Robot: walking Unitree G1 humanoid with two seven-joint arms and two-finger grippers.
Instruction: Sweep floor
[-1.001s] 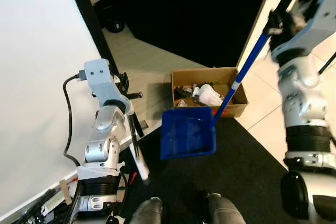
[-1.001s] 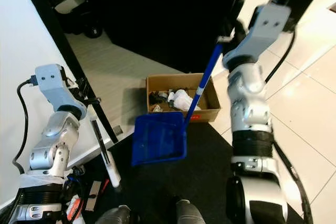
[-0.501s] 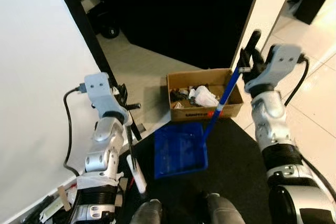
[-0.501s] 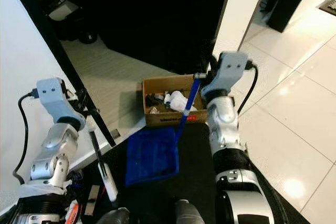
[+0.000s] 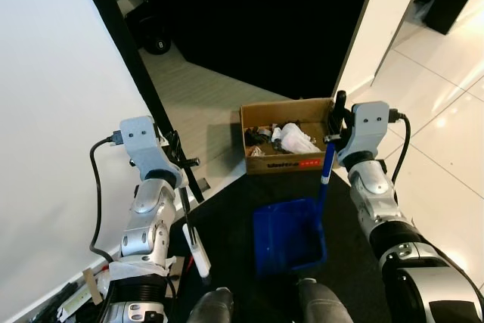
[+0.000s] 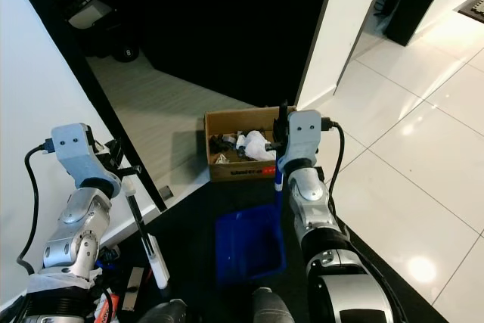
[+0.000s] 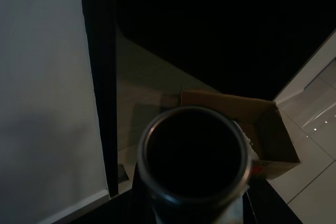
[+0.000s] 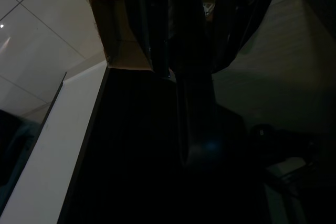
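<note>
head views: bright, sharp | glare on white tiles [image 5: 446,111] | doorway black | wrist views: dim, murky

Black mat [image 5: 234,221] on floor [image 5: 439,187]: blue dustpan [image 5: 289,234]; cardboard box [image 5: 291,141] beside.

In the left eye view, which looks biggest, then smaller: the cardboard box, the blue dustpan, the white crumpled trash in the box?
1. cardboard box and blue dustpan: look about alike; the dustpan sits nearer the camera, so unsure.
2. white crumpled trash: clearly smallest.
</note>
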